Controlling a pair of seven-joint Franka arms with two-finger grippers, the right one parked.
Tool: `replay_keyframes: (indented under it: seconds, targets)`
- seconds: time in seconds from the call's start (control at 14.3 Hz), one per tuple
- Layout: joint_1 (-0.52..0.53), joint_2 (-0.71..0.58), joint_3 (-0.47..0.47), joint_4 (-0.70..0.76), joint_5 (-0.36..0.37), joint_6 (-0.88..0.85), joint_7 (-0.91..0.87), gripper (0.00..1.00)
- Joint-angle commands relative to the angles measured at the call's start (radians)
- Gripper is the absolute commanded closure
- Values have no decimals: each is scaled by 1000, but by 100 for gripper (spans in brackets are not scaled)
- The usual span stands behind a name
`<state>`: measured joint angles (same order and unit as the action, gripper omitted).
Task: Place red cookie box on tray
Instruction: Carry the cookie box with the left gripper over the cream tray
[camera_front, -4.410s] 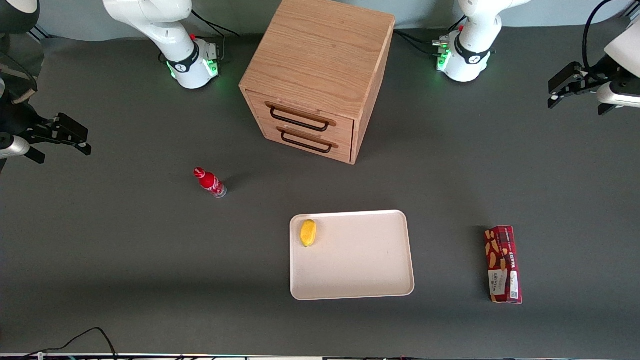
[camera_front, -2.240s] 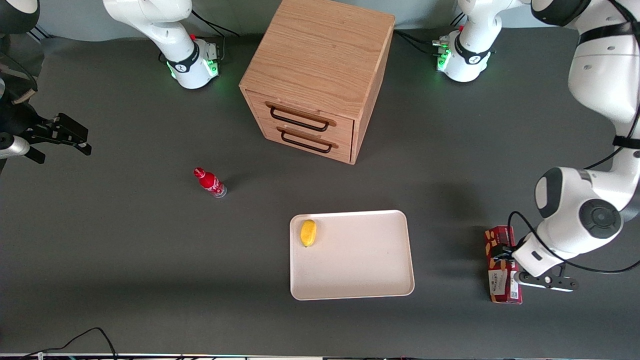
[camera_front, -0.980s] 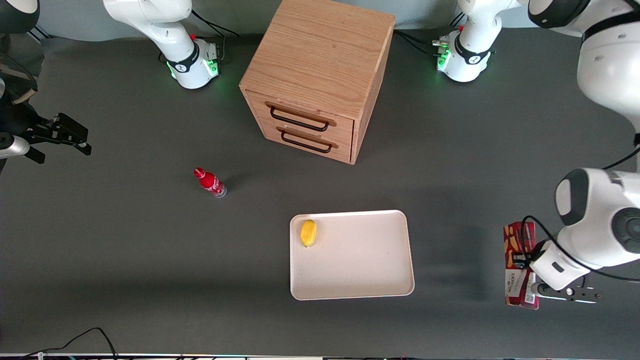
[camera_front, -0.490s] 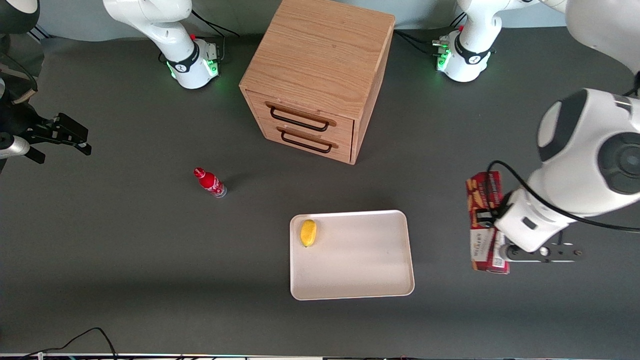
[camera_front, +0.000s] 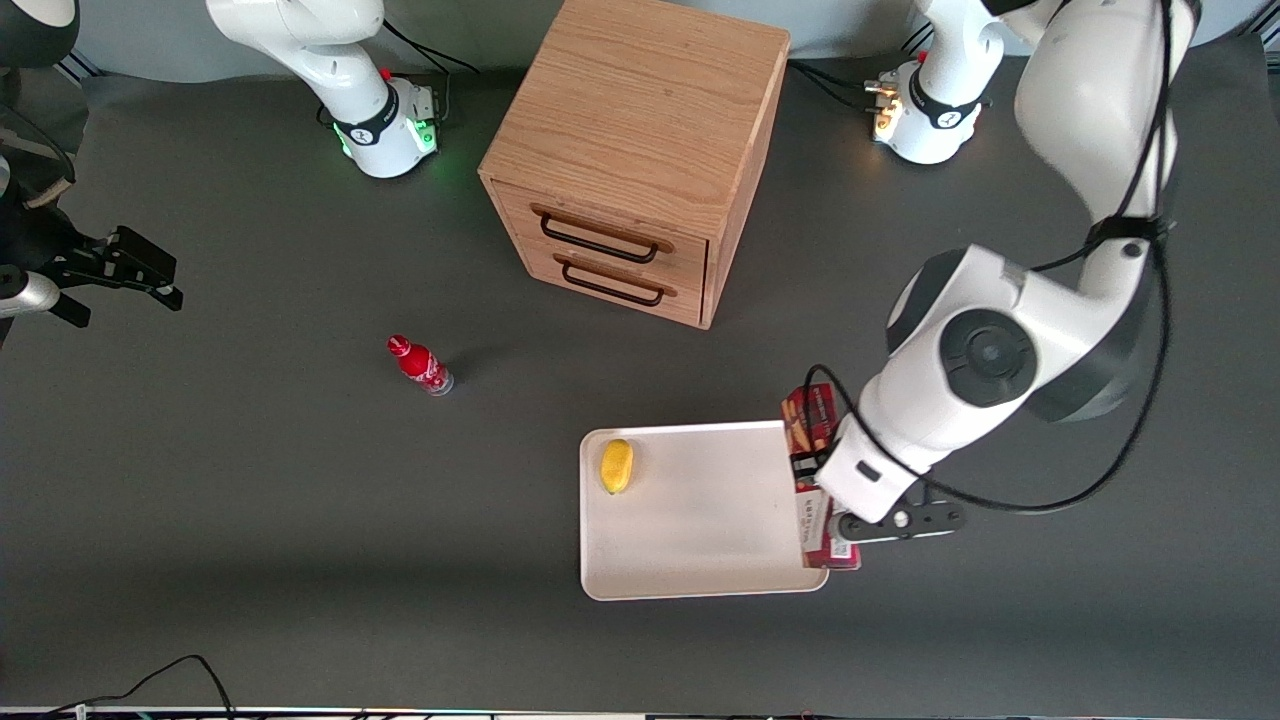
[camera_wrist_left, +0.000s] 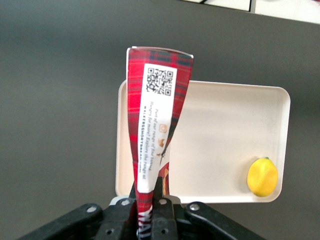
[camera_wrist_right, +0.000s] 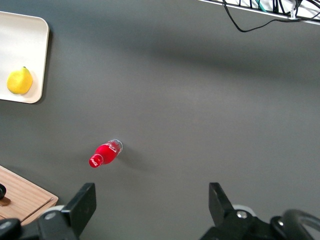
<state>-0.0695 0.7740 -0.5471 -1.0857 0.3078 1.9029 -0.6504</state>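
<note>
1. Dark grey matte tabletop fills the scene, smooth and flat.
2. Over it, the left gripper has its black fingers pinched narrowly on the middle of the red cookie box, which is held up off the table.
3. The box is a long, thin cardboard carton in red tartan with a white label strip and a QR code; in the front view it hangs over the tray's edge at the working arm's end, its middle hidden under the wrist.
4. The box is still well above the tray.
5. The tray is a cream-white, smooth rectangle with rounded corners and a low rim.
6. A small yellow lemon-shaped fruit lies in a tray corner, well apart from the box.
</note>
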Motion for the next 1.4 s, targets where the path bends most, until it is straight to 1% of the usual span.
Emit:
replay_keyframes:
  seconds: [0.0, 0.14, 0.35, 0.56, 0.7, 1.05, 1.12, 1.19, 1.26, 1.33]
  targets:
    - [-10, 46, 18, -35, 20, 88, -29, 100]
    - [-42, 82, 58, -63, 27, 165, -34, 100]
    - [-91, 122, 114, -65, 27, 209, -41, 100]
    - [-101, 155, 125, -65, 34, 248, -41, 100]
    - [-102, 166, 125, -77, 57, 271, -43, 100]
    - [-104, 172, 138, -91, 62, 282, -40, 100]
    - [-104, 172, 138, -91, 63, 282, -38, 85]
    - [-102, 172, 138, -91, 63, 282, -35, 59]
    - [-102, 172, 138, -91, 65, 282, -35, 11]
    - [-102, 168, 139, -91, 66, 275, -38, 0]
